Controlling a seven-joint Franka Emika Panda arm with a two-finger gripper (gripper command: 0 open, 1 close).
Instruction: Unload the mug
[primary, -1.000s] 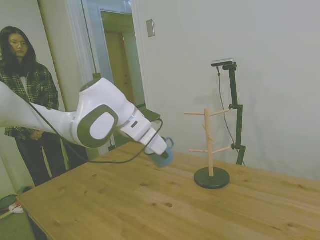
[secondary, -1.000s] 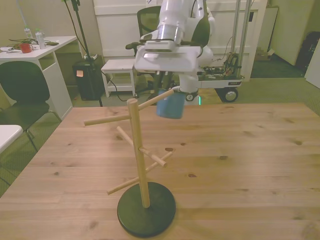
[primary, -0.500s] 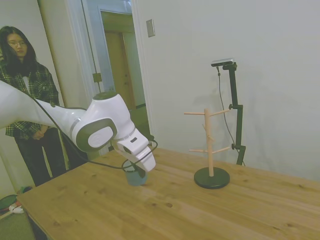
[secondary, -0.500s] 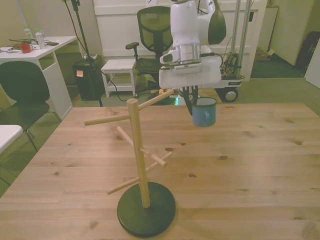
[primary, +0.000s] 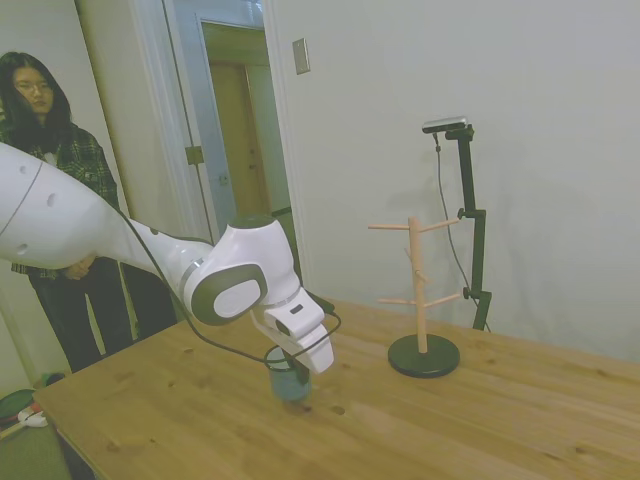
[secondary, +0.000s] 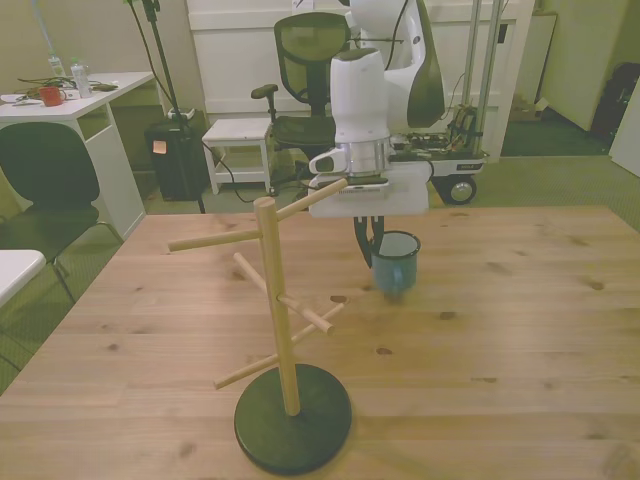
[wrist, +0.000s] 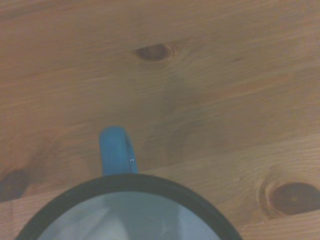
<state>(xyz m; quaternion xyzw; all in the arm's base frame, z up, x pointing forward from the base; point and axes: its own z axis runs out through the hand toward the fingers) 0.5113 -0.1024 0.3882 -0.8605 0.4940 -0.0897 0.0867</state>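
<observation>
One risk: mug (secondary: 396, 261) upright, at or just above bench (secondary: 520, 330); jaws (secondary: 372, 252) grasping its rim. Early release could tip it.

Table (secondary: 520, 330) — knotty wood, matt grain. Mug (secondary: 397, 262) — glossy blue enamel look, dark rim. Rack (secondary: 279, 310): bare wood pegs, matt black base.

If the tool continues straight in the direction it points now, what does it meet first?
The tool points down, shut on the mug. Straight on, the mug's bottom would press on the wooden table first; it looks at or almost on the surface already, though depth is unclear.
</observation>
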